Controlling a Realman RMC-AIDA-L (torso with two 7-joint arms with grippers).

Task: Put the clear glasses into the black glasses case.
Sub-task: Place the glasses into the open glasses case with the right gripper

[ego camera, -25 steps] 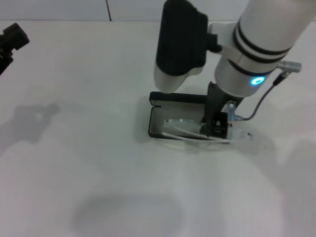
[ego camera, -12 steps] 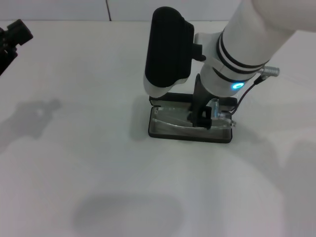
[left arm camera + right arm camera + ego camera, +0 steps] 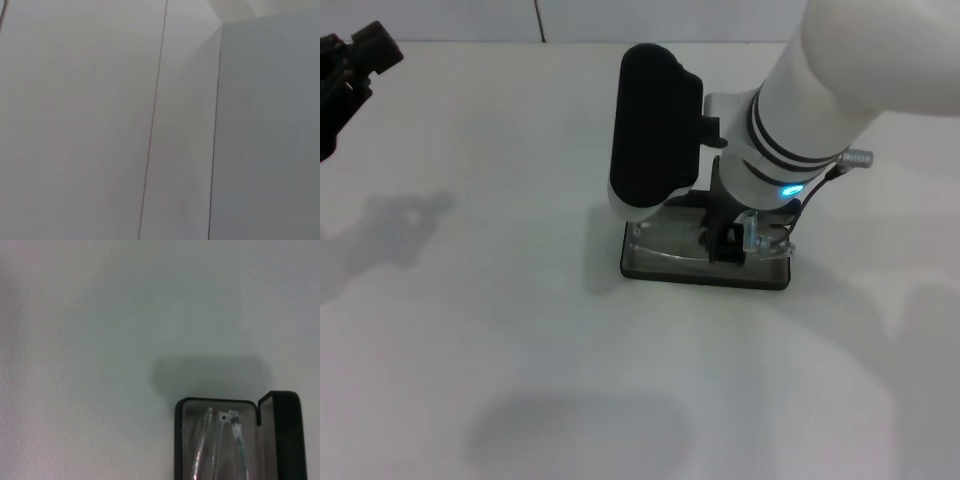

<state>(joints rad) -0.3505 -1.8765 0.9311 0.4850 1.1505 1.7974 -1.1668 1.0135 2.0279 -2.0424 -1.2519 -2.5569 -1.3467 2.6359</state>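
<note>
The black glasses case (image 3: 705, 272) lies open in the middle of the table, its lid raised behind it under my right arm. The clear glasses (image 3: 765, 238) rest inside the grey-lined tray, and my right gripper (image 3: 728, 243) reaches down into the case, shut on them near their middle. In the right wrist view the case (image 3: 280, 440) shows its upright lid, and the clear arms of the glasses (image 3: 225, 440) lie in the tray. My left gripper (image 3: 350, 60) is parked at the far left of the table.
White table (image 3: 470, 330) all round the case. The left wrist view shows only pale wall panels (image 3: 100, 120). The right arm's black and white body (image 3: 655, 130) hangs over the back of the case.
My right gripper has moved left and down with the glasses. They stuck out past the case's front right edge before and now lie inside the tray. The left gripper drifted slightly.
</note>
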